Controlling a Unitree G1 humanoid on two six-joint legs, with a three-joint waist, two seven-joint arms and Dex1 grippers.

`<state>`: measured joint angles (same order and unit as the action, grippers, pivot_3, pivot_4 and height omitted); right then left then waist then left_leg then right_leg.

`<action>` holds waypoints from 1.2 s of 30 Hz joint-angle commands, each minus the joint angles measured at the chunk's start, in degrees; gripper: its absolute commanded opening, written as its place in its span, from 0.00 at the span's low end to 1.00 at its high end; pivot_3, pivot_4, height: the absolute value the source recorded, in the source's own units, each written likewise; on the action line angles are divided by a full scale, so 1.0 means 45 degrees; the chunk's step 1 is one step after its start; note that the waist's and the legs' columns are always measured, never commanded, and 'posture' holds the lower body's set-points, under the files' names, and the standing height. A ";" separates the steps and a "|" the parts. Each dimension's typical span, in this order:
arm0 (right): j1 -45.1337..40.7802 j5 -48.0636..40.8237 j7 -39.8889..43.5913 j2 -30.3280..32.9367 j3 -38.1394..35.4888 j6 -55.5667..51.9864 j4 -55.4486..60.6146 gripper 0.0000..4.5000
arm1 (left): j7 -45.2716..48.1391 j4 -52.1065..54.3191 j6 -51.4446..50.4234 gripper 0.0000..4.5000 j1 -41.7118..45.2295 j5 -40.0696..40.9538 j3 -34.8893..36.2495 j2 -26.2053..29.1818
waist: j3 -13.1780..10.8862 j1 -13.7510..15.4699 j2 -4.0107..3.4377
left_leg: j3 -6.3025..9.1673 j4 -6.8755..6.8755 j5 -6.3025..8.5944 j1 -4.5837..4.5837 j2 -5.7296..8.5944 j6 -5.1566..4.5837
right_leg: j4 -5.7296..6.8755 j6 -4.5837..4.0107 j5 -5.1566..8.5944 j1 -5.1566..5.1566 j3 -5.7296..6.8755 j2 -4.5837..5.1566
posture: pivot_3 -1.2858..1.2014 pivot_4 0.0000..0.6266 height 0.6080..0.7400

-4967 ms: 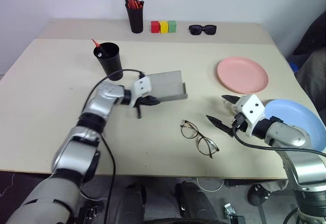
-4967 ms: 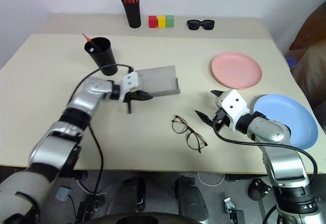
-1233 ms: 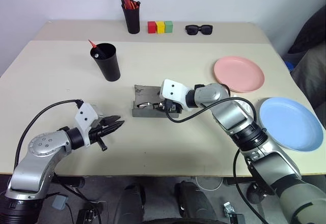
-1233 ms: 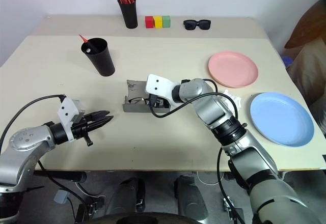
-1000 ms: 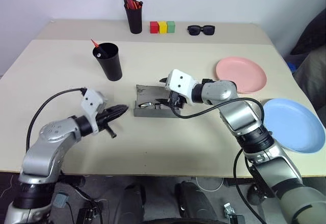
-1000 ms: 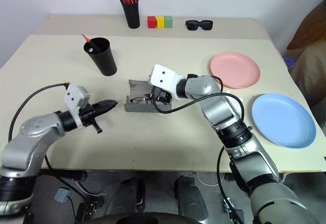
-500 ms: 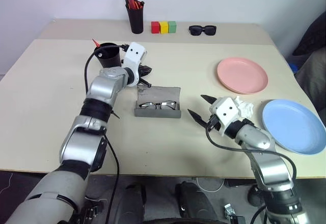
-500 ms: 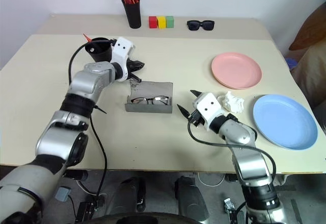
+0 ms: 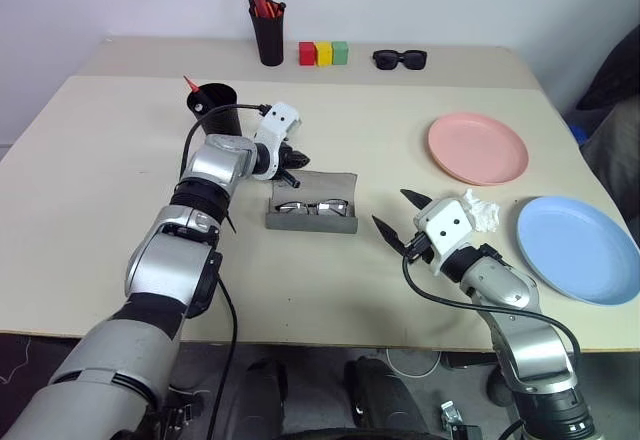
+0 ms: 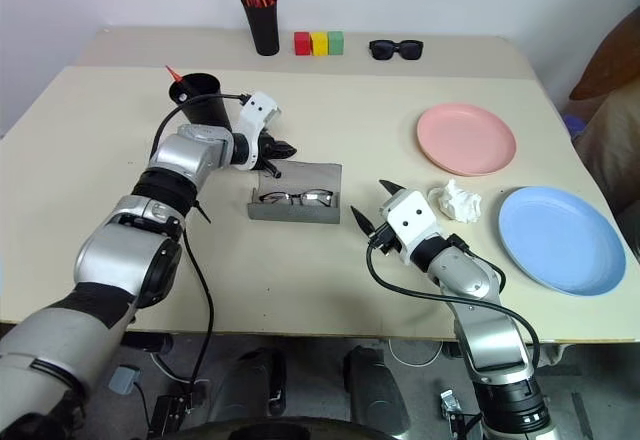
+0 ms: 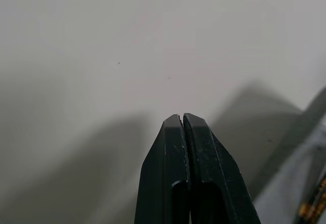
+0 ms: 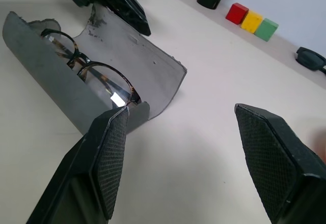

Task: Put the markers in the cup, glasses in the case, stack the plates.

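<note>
Done: glasses in open case, frame centre | Left: you stack plates | left gripper pressed together, right gripper spread, empty

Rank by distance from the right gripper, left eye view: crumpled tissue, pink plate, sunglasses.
From the right gripper:
1. Crumpled tissue, just to its right on the table.
2. Pink plate, farther back and right.
3. Sunglasses, at the far edge.

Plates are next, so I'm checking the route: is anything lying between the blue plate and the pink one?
Partly. A crumpled white wad lies on the table just left of the gap between blue plate and pink plate; the direct line looks open.
</note>
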<state>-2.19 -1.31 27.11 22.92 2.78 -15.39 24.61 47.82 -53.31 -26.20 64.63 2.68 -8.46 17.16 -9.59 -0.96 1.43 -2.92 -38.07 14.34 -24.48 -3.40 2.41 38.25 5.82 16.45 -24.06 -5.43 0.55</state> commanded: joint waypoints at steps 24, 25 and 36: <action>-0.4923 0.2550 -0.1549 0.1530 0.0153 -0.0957 -0.5218 0.75 | 0.0368 1.4255 -0.0484 0.01 -0.8996 0.1382 0.0167 0.2130 | 0.0019 0.0033 -0.0029 | -0.0022 -0.0023 -0.0001 0.0027 -0.0010 0.0001 | 0.0021 -0.0005 0.0000 0.0019 -0.0012 0.0015 | 0.52 0.24 0.94; -0.5332 0.2866 -0.1687 0.1649 0.0340 -0.0842 -0.5831 0.75 | 0.0146 1.4342 -0.0431 0.01 -0.9076 0.1449 0.0348 0.2023 | 0.0018 0.0033 -0.0028 | -0.0021 -0.0028 -0.0001 0.0022 -0.0009 0.0000 | 0.0020 -0.0005 0.0000 0.0018 -0.0013 0.0016 | 0.52 0.24 0.94; -0.9499 0.5135 -0.2560 0.1886 0.2370 0.1221 -1.4001 0.75 | -0.1203 1.6192 -0.0324 0.01 -0.9855 0.2910 0.1535 0.1312 | 0.0018 -0.0069 -0.0029 | -0.0025 -0.0014 -0.0001 0.0024 -0.0012 0.0000 | 0.0019 -0.0003 -0.0002 0.0010 -0.0016 0.0015 | 0.52 0.24 0.94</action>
<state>-42.80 20.71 16.85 31.45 13.36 -11.56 -35.30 43.09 16.70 -28.27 20.50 14.27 -2.90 23.21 -9.51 -1.26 1.30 -3.03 -38.13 14.34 -24.36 -3.46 2.42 38.33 5.81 16.44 -24.02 -5.50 0.62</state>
